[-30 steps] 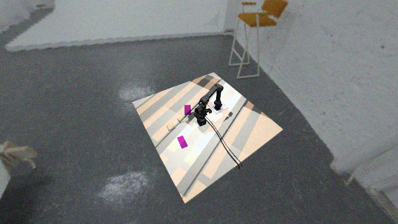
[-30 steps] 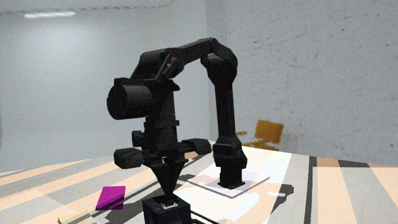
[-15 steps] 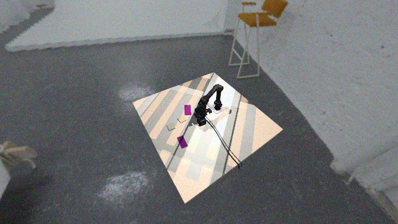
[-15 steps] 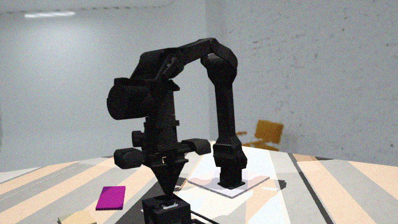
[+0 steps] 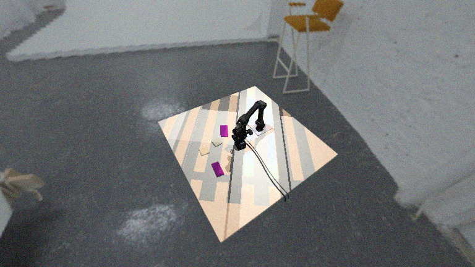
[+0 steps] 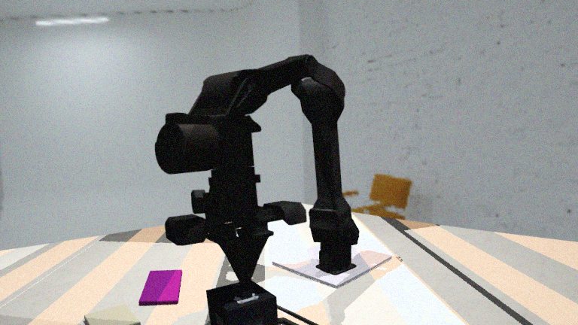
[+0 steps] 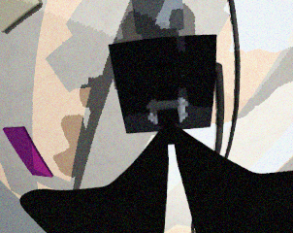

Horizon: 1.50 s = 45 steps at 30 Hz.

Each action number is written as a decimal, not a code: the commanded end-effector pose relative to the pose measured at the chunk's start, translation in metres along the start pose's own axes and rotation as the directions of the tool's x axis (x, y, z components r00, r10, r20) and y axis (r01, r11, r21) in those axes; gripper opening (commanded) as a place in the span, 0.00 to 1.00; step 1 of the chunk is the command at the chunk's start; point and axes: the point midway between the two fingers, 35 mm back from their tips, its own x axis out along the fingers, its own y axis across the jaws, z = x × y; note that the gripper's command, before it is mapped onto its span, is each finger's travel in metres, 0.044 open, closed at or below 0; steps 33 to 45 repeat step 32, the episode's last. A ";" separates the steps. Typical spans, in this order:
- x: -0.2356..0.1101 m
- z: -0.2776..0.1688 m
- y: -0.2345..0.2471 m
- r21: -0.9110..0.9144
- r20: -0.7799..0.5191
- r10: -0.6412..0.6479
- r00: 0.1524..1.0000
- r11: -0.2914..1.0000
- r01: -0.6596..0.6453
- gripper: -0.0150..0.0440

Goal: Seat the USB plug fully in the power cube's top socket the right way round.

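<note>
The black power cube (image 5: 240, 146) (image 6: 226, 311) (image 7: 141, 72) stands on the striped table, in front of the arm's base. The USB plug (image 6: 247, 298) (image 7: 166, 112) shows as a small grey piece sitting low in the socket on the cube's top. My gripper (image 6: 244, 280) (image 7: 170, 135) (image 5: 239, 141) points straight down over the socket. Its fingers are pressed nearly together, with their tips on the plug's dark upper part. How deep the plug sits is hard to tell. A black cable (image 5: 269, 173) (image 7: 234, 58) runs from the cube to the table's edge.
Two purple cards (image 5: 224, 130) (image 5: 217, 169) (image 6: 161, 287) (image 7: 26, 150) and two beige cards (image 5: 217, 141) (image 5: 204, 150) lie flat left of the cube. The arm's base stands on a pale plate (image 6: 370, 262). An orange chair (image 5: 308, 22) stands off the table.
</note>
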 end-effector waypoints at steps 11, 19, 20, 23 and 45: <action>0.000 0.000 0.000 0.000 0.000 0.000 1.000 1.000 0.000 0.42; 0.000 0.000 0.000 0.000 0.000 0.000 1.000 1.000 0.000 0.42; 0.000 0.000 0.000 0.000 0.000 0.000 1.000 1.000 0.000 0.42; -0.002 0.000 0.000 0.000 0.000 -0.001 1.000 1.000 0.001 0.42; -0.011 -0.001 0.000 0.000 0.000 -0.001 1.000 1.000 0.001 0.42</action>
